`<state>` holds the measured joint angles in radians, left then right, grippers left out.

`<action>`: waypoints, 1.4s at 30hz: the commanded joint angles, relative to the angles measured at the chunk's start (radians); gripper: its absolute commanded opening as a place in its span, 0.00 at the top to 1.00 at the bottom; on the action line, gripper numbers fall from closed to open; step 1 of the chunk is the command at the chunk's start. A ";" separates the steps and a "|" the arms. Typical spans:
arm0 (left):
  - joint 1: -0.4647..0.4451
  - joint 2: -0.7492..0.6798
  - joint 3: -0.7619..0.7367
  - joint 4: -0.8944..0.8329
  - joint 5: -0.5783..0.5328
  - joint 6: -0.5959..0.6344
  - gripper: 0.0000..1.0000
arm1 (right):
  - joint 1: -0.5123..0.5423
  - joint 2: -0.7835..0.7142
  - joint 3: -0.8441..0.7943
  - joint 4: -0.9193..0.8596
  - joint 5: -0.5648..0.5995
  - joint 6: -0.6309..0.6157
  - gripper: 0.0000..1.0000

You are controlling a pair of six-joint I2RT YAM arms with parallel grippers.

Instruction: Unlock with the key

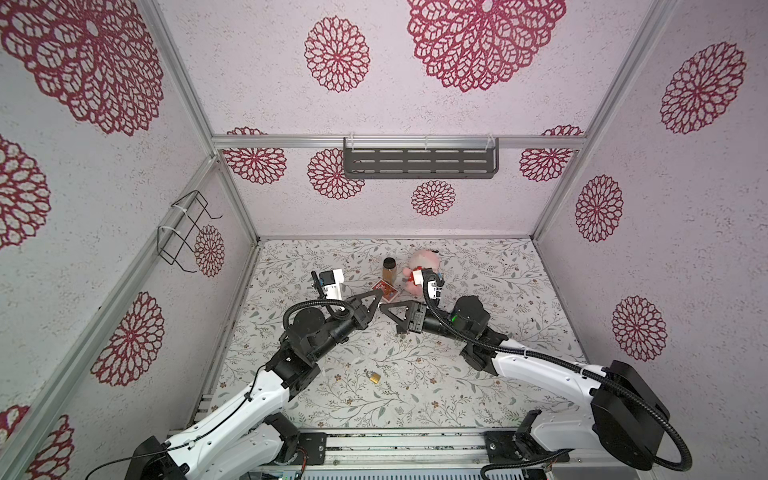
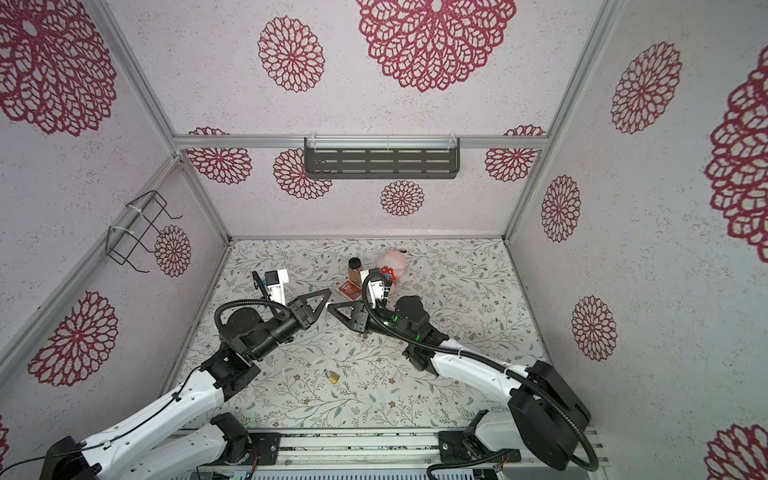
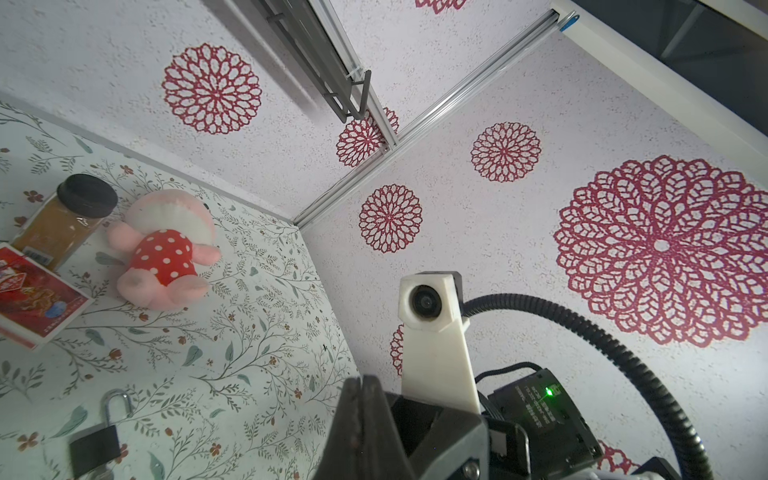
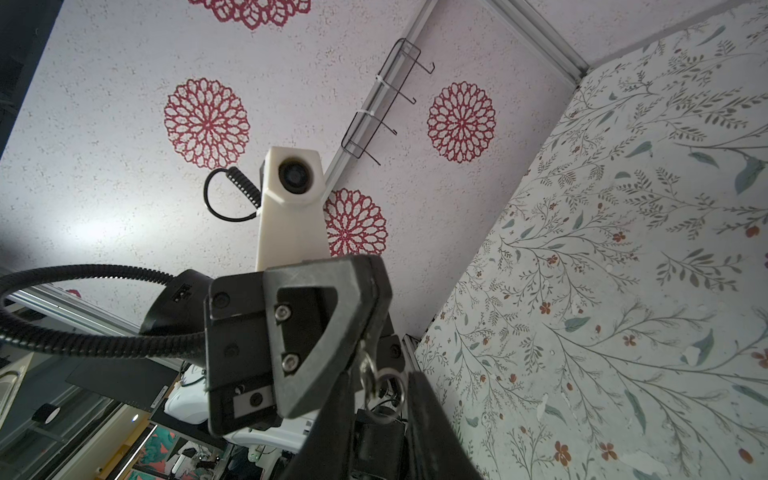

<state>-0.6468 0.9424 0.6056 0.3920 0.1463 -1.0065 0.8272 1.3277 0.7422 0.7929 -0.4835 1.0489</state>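
Key [image 4: 369,372]: small, silver, pinched at the tip of the left end effector [image 1: 379,293], whose jaws are fully closed on it. It dangles in the gap between the fingers [image 4: 432,424] of the right end effector [image 1: 383,307], which stand partly apart on either side of it with no visible clamp. Both end effectors are raised over mid-desk, tips just beside each other and pointing at one another. Padlock [image 1: 374,377]: brass, lying on the desk [image 1: 478,386] toward the front edge, between the two arms and well apart from both end effectors; seen in both top views. In the left wrist view the padlock [image 3: 94,444] is in shadow, and one leg of its shackle seems to stop short of the body; cannot tell whether it is locked. Further back: red card box [image 1: 385,291], brown bottle [image 1: 389,271] with a black cap standing upright behind it, and pink plush [image 1: 420,262] just beside the bottle. Back wall carries a dark slotted shelf [image 1: 419,163]; left wall a wire rack [image 1: 183,232].
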 commanded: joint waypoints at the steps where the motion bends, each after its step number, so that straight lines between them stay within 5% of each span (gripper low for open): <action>1: 0.009 0.009 0.020 0.039 0.025 0.005 1.00 | -0.002 -0.001 0.043 0.063 -0.012 0.000 0.75; 15: 0.009 0.014 0.017 0.046 0.043 0.000 1.00 | -0.007 -0.012 0.042 0.077 0.003 -0.006 0.78; 29: 0.008 0.012 0.019 0.049 0.032 0.011 1.00 | -0.008 -0.022 0.032 0.080 0.006 0.005 1.00; 35: 0.009 0.010 0.023 0.054 0.027 0.013 1.00 | -0.008 -0.030 0.024 0.077 0.008 0.005 1.00; 42: 0.009 -0.017 0.032 0.000 0.013 0.008 0.57 | -0.026 -0.079 -0.021 0.019 0.022 -0.012 1.00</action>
<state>-0.6430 0.9493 0.6079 0.4156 0.1696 -1.0046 0.8165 1.3025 0.7387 0.8024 -0.4740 1.0485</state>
